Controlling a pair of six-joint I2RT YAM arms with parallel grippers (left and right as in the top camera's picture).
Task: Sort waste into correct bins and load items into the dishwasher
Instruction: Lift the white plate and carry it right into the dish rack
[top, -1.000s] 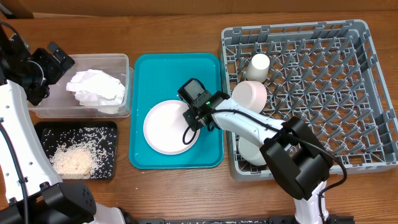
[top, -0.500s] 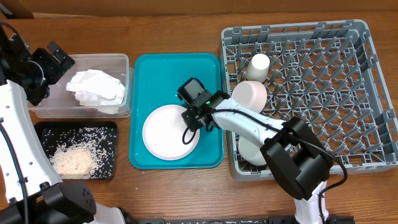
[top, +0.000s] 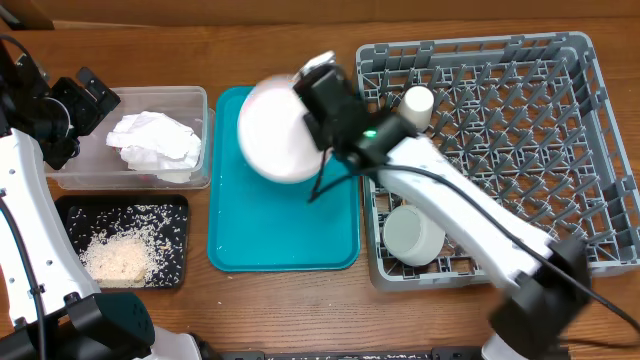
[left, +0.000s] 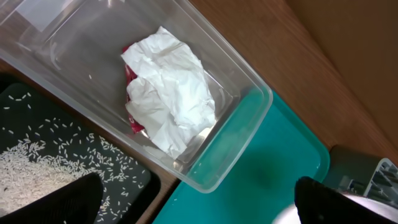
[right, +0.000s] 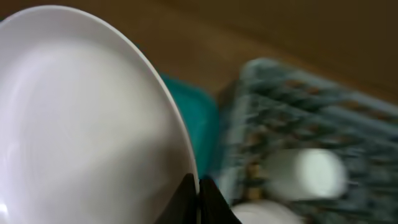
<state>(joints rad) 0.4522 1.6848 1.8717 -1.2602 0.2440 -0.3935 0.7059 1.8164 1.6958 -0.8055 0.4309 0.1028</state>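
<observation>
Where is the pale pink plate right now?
Overhead view: the plate hangs over the far end of the teal tray, gripped at its rim by the right end effector, just left of the dish rack.

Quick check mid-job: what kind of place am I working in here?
Probably a staged dish-clearing station on a wooden table, not a real kitchen. A grey dish rack holds a cup and a bowl, a teal tray sits beside it, and a clear tub and black tray take napkin and rice.
</observation>
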